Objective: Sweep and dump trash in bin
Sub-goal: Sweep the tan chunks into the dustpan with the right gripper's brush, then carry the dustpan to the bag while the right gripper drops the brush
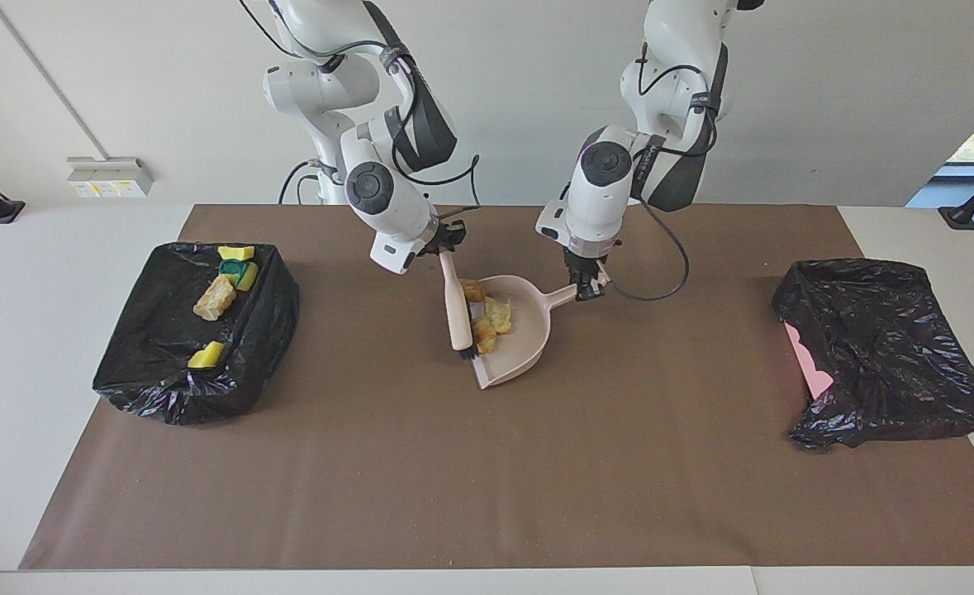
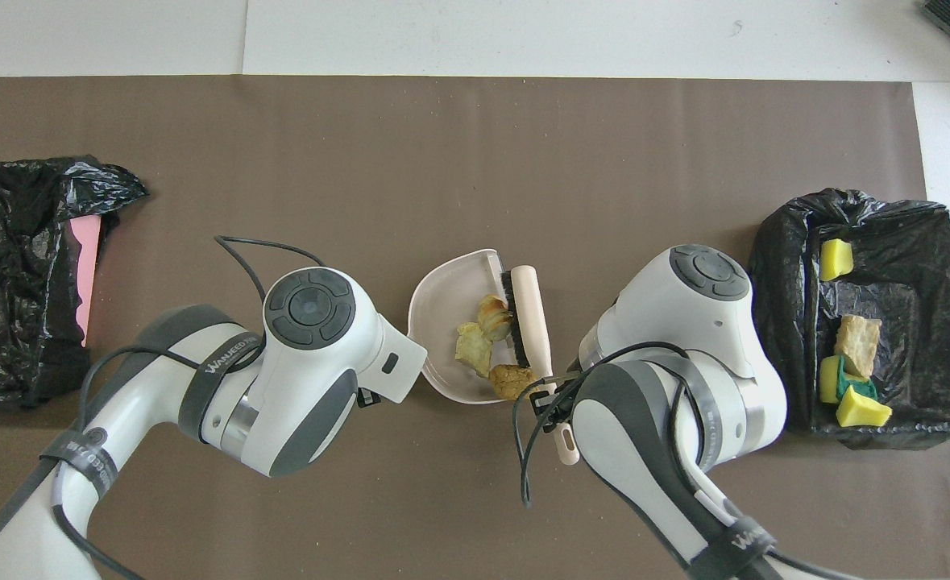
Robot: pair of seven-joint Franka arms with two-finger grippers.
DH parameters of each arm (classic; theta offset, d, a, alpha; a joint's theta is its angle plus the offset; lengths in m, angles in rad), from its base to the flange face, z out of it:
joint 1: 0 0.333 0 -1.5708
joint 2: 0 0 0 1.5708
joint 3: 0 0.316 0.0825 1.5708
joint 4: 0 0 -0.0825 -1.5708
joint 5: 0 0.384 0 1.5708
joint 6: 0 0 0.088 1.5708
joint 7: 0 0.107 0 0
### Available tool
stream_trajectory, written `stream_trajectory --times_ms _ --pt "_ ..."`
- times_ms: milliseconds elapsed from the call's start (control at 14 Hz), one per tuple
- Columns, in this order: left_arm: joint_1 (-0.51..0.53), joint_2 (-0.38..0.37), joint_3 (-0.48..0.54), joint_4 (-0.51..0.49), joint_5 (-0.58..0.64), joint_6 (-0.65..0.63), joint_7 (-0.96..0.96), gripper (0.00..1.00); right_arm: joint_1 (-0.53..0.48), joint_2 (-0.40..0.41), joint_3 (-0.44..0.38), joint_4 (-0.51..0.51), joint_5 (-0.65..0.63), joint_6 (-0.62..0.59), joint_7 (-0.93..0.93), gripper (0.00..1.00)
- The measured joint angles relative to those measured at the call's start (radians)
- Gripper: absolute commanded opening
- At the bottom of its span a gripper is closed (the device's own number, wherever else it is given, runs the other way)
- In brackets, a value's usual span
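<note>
A pink dustpan (image 1: 524,335) (image 2: 446,310) lies on the brown mat, and my left gripper (image 1: 586,287) is shut on its handle. Three golden-brown and yellow trash lumps (image 1: 487,318) (image 2: 483,338) sit inside the pan by its open lip. My right gripper (image 1: 444,245) is shut on the cream handle of a brush (image 1: 457,310) (image 2: 528,310), whose black bristles rest at the pan's lip against the lumps. The bin (image 1: 268,326) (image 2: 777,274), lined with a black bag, stands at the right arm's end and holds yellow sponge scraps (image 1: 235,252) and a bread lump (image 1: 214,298). In the overhead view my left gripper is mostly hidden under its arm.
A crumpled black bag (image 1: 883,355) (image 2: 15,266) over a pink object (image 1: 809,361) lies at the left arm's end of the mat. Fine crumbs dot the mat's edge farthest from the robots.
</note>
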Motion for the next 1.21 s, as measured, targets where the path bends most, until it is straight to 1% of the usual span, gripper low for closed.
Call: stream_trajectory --times_ms 71,214,357,500,571,714,857,1000,1143,1214 --pt "0.0 0.0 0.0 0.0 0.0 0.0 0.0 0.0 -0.012 -0.002 -0.006 0.033 0.001 -0.042 0.0 0.0" --pt "0.0 -0.001 0.0 -0.001 0.0 0.0 0.0 0.0 -0.06 -0.013 -0.021 0.103 -0.022 -0.174 0.0 0.0" --pt "0.0 -0.002 0.0 -0.001 0.0 0.0 0.0 0.0 -0.108 -0.025 -0.03 0.154 -0.152 -0.287 0.0 0.0" --pt "0.0 -0.004 -0.001 -0.002 0.0 0.0 0.006 0.0 -0.121 -0.044 -0.032 0.147 -0.296 -0.325 0.0 0.0" --pt "0.0 -0.004 -0.001 -0.003 0.0 0.0 0.013 0.0 -0.121 -0.053 -0.032 0.13 -0.348 -0.326 0.002 0.0" --pt "0.0 -0.004 0.0 -0.004 0.0 0.0 0.03 0.0 -0.125 -0.07 -0.031 0.083 -0.391 -0.284 0.003 0.0" --pt "0.001 -0.004 0.002 -0.004 0.0 0.0 0.053 0.0 -0.13 -0.1 -0.031 -0.013 -0.395 -0.177 0.003 0.0" --pt "0.015 -0.004 0.002 -0.005 0.0 0.0 0.093 0.0 -0.125 -0.118 -0.024 -0.109 -0.393 -0.099 -0.001 0.0" --pt "0.054 -0.005 0.003 -0.005 0.0 0.003 0.176 0.0 -0.086 -0.113 -0.021 -0.154 -0.372 -0.057 -0.004 0.0" --pt "0.083 -0.006 0.003 -0.004 0.0 0.005 0.214 0.0 -0.065 -0.11 -0.019 -0.166 -0.34 -0.039 -0.004 0.0"
